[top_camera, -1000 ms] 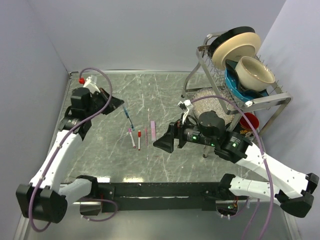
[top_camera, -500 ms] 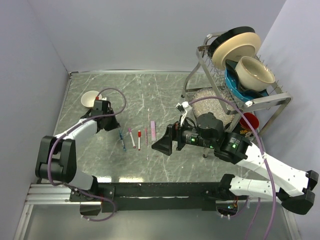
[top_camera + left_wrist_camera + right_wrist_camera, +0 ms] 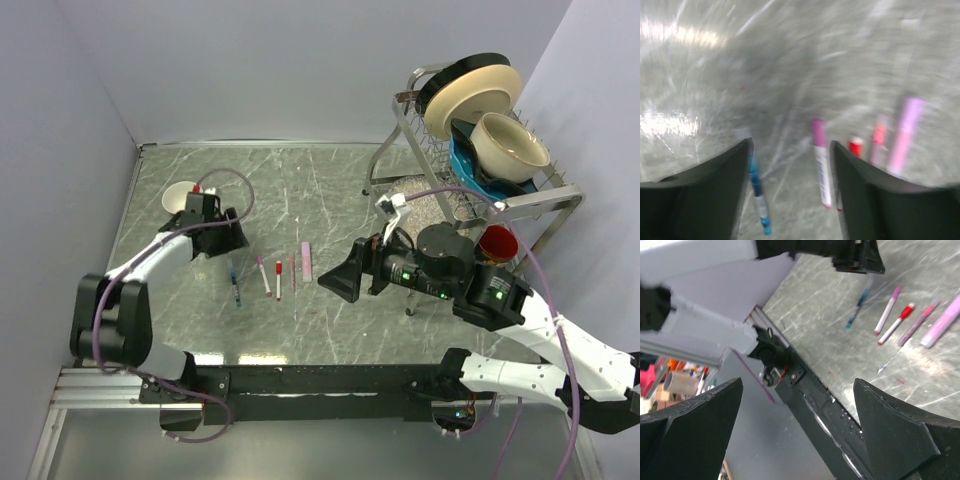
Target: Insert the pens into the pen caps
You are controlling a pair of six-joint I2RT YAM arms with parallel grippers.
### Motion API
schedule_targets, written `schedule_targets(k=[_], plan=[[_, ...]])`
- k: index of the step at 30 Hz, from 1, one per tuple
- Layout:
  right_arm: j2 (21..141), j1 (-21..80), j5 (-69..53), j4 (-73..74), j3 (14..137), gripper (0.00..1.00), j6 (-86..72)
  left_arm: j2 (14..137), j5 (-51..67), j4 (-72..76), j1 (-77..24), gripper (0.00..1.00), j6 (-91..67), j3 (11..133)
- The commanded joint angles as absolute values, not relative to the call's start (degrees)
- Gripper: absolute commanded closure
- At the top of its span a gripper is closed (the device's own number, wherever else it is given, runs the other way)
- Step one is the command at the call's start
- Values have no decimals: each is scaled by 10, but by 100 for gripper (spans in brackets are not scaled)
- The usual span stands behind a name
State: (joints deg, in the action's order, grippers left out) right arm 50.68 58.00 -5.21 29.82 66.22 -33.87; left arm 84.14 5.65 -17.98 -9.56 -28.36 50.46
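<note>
Several pens lie in a row on the marble table. From left to right they are a blue pen [image 3: 236,288] [image 3: 758,192], a white pen with a pink end [image 3: 263,273] [image 3: 820,162], a red-ended pen [image 3: 279,279], a thin pink pen [image 3: 292,272] and a pale purple stick [image 3: 306,260]. My left gripper [image 3: 226,240] [image 3: 790,145] hovers open just behind the blue pen, holding nothing. My right gripper [image 3: 340,281] [image 3: 797,385] is wide open and empty, right of the row. I cannot make out any loose pen caps.
A small white bowl [image 3: 178,195] sits behind the left gripper. A dish rack [image 3: 470,140] with plates and bowls stands at the back right, with a red cup [image 3: 497,243] below it. The table's near edge rail [image 3: 805,390] shows in the right wrist view.
The left arm came down from high up with the blue pen, then opened and let it go at the left end of the row. The right arm drew slightly right.
</note>
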Motion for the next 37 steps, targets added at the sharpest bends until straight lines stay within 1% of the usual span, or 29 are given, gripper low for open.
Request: schedule_targets(k=[1,3,4,6,7,10,13,19,26,33,37], plan=[[509,584,19,321,723,0,-328,703,133,-183,-94,13,-242,556],[514,584,36,323,731,0,-337,655,183,-170,-94,1,-236,554],[516,584,44,325,736,0,-339,604,198,-161,-95,1,-236,543],[519,584,56,324,735,0,-357,550,229,-122,-95,1,-245,526],[518,583,71,321,730,0,-361,497,249,-106,-94,1,-250,503],[509,584,92,307,710,0,-383,408,256,-69,-94,1,-266,460],[497,583,101,292,689,0,-395,354,271,-63,-94,1,-288,436],[503,584,124,295,689,0,-407,327,313,-76,-113,1,-325,429],[518,584,130,285,686,0,-413,315,336,-33,-128,1,-370,410],[505,584,117,263,668,0,-402,324,335,-47,-141,1,-367,442],[497,583,126,261,662,0,-407,336,351,-28,-142,1,-387,457]])
